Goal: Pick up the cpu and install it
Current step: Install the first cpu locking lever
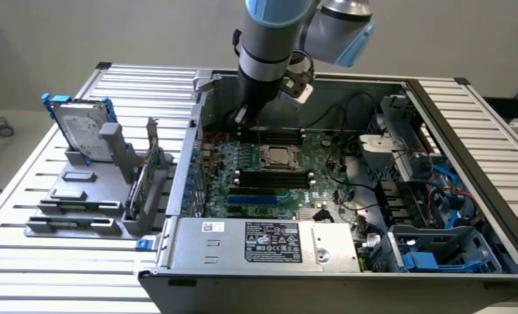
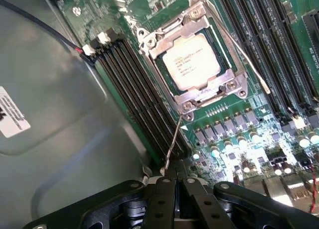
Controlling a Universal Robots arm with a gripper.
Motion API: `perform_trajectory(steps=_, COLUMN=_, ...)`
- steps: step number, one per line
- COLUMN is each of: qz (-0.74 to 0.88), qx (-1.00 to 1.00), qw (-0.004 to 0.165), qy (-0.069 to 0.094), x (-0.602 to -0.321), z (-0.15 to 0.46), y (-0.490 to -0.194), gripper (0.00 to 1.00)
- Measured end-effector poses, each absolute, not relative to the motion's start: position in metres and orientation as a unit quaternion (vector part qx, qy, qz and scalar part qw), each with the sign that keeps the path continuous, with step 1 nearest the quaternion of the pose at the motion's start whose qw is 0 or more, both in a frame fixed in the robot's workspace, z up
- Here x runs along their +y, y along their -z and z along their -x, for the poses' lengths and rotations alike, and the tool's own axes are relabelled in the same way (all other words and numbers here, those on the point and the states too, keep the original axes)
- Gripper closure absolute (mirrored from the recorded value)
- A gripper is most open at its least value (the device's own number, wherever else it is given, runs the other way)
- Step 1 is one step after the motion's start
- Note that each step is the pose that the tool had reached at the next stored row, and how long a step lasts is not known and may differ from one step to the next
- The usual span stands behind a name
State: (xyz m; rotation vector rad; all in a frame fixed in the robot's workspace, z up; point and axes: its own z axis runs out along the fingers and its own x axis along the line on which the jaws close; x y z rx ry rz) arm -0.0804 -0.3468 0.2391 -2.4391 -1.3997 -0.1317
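Silver-grey square cpu with printed lettering on its shiny top lies flat inside the metal socket frame on the green motherboard, within the open dark computer case. My grey and pale-blue arm reaches steeply down into the far side of the case. My black gripper hangs low over the board near the socket's corner, apart from the cpu. My fingers are pressed together with no gap. The end of a thin metal socket lever meets their tips, and I cannot tell whether it is pinched. Long black memory slots run between the socket and the grey case wall. A second thin lever lies along the socket's other side. Outside the case, on the exterior view's left, a silver hard drive in a blue frame stands upright in a grey rack.
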Motion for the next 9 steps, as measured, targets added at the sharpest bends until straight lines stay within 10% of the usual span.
perform_trajectory(steps=9, qz=0.867, qx=-0.47, qw=0.14, qy=0.086, x=-0.3451, z=0.0803, y=-0.2391, gripper=0.89)
